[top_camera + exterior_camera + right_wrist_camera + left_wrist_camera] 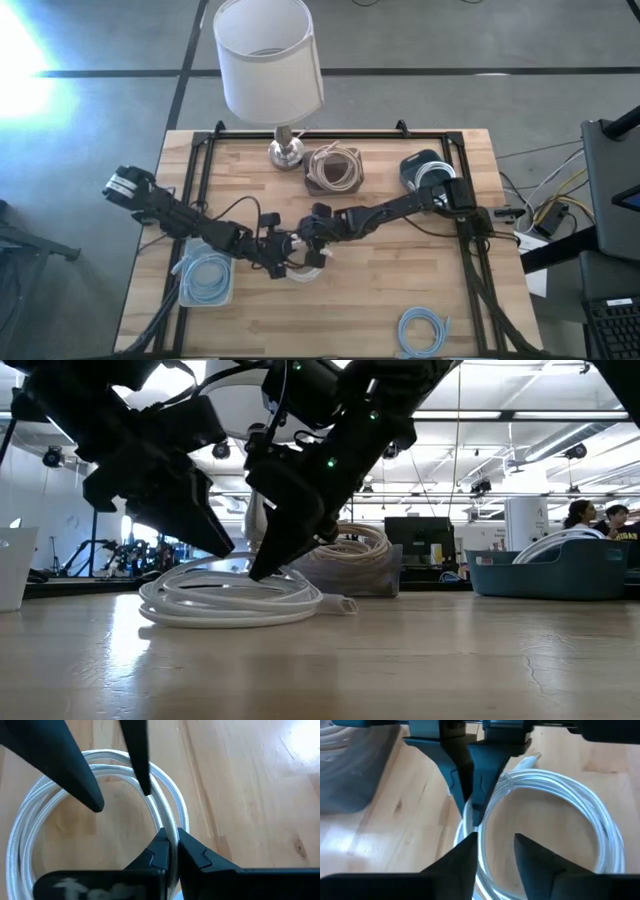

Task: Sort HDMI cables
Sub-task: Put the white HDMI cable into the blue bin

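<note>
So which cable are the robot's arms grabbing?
The white coil in the middle of the table. The right end effector pinches its loop, and the left end effector is open over it. The other coils lie untouched.

white coil [30,815] cut off by right wrist view's edge.

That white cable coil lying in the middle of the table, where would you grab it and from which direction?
Probably from straight above, pinching one short stretch of the bundled strands. The white coil lies flat, an open ring with bare wood in the middle, so one finger can drop inside and one outside. The right gripper is already shut on the strands that way, and the left gripper straddles the same side, open.
</note>
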### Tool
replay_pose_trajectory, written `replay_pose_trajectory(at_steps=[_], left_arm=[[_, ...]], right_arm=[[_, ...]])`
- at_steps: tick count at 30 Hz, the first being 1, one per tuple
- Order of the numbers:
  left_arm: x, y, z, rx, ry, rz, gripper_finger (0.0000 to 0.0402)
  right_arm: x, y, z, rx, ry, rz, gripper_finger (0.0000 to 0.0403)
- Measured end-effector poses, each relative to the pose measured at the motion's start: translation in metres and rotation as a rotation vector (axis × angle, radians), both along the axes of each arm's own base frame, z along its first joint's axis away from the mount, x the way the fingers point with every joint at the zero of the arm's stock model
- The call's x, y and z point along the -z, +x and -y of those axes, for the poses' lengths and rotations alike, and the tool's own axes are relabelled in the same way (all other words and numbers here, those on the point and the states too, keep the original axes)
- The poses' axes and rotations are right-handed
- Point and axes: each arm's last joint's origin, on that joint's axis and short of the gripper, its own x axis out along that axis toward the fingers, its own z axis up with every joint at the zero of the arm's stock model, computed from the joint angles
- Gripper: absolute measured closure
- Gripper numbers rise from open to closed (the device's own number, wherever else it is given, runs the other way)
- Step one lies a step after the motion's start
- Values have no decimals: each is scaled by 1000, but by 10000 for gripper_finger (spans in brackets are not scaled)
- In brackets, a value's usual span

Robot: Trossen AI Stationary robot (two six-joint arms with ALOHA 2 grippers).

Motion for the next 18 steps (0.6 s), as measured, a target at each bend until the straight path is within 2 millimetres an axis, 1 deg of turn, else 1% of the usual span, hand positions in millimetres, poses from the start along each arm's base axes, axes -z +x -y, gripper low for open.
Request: replay_pose_trajectory(at_steps=[4, 7, 10, 13, 18], left_arm=[[0, 0, -1, -27, 22, 11, 239], [-1, 0, -2, -42, 35, 17, 229], [-1, 0, -2, -49, 41, 18, 228], [0, 0, -2, -57, 37, 21, 228], [0, 0, -2, -68, 26, 23, 229]], right_arm=[[-2, -4, 0, -1, -3, -31, 390], [-12, -12, 2, 9, -6, -84, 390], [-25, -26, 5, 74, -46, -155, 390], [-43, -44, 10, 165, -111, -237, 390], [-83, -80, 15, 351, -234, -298, 390]])
